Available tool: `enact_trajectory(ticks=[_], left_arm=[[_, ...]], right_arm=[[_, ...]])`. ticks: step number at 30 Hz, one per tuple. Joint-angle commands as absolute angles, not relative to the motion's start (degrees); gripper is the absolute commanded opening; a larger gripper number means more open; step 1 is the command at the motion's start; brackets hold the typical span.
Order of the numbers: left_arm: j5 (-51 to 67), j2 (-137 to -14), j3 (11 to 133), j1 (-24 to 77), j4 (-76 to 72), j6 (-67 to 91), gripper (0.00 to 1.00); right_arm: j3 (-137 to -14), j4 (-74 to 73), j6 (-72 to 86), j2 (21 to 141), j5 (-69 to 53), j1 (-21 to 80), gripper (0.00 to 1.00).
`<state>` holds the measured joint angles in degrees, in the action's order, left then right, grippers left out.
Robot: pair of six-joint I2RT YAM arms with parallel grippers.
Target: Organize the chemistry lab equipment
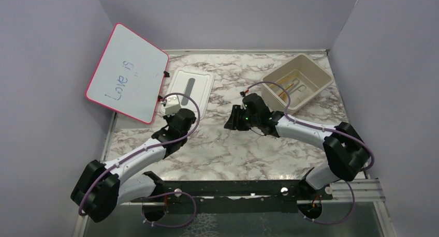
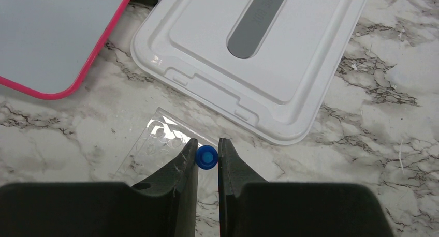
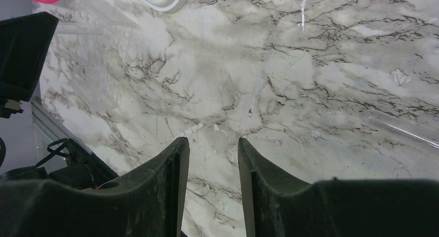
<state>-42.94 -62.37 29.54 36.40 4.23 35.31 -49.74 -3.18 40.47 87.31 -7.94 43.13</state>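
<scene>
A marble-patterned table (image 1: 222,144), glossy white with grey veins, fills the overhead view between lavender walls. At ten o'clock a pink-framed whiteboard (image 1: 127,74) with blue handwriting lies tilted, partly over the table's edge. At two o'clock sits a cream plastic bin (image 1: 322,70), rectangular and open-topped, already holding thin amber and silver items (image 1: 290,88) too small to name with certainty; it appears to be the collecting place for the equipment. Near twelve o'clock the bin's likely lid (image 1: 202,84) lies flat, smooth white plastic with rounded corners and a grey strip down its middle, probably set aside so the bin stays open for loading. Two white arms with black joints reach in from six o'clock. The right gripper (image 3: 213,144) hovers at the table's centre, its dark, scuffed fingers apart with only bare marble between them, seemingly waiting or searching. The left gripper (image 2: 207,157) is at the lid's near edge, its fingers clamped on a tiny blue piece (image 2: 206,157), round like a cap with a paler centre. Under it lies a clear plastic template (image 2: 155,144) with cut-out shapes, almost invisible against the stone. The blue piece is lifted off the table; it is well apart from the bin, so carrying it across to two o'clock looks like the step in hand.
</scene>
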Motion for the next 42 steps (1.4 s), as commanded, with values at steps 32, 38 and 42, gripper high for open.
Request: enact_trajectory(ticks=[32, 38, 42], left_arm=[[-37.95, -71.37, 32.07, 43.83, -5.68, 25.93, 0.12], [-37.33, -72.14, 30.93, 43.95, -7.2, 26.0, 0.12], [-36.65, -72.11, 29.21, 44.12, -10.04, 25.89, 0.13]], right_arm=[[-45.73, -5.32, 40.61, 82.47, -1.2, 43.33, 0.42], [-45.36, -5.71, 40.69, 82.05, -0.63, 43.37, 0.42], [-45.18, -5.96, 40.67, 81.71, -0.29, 43.42, 0.42]])
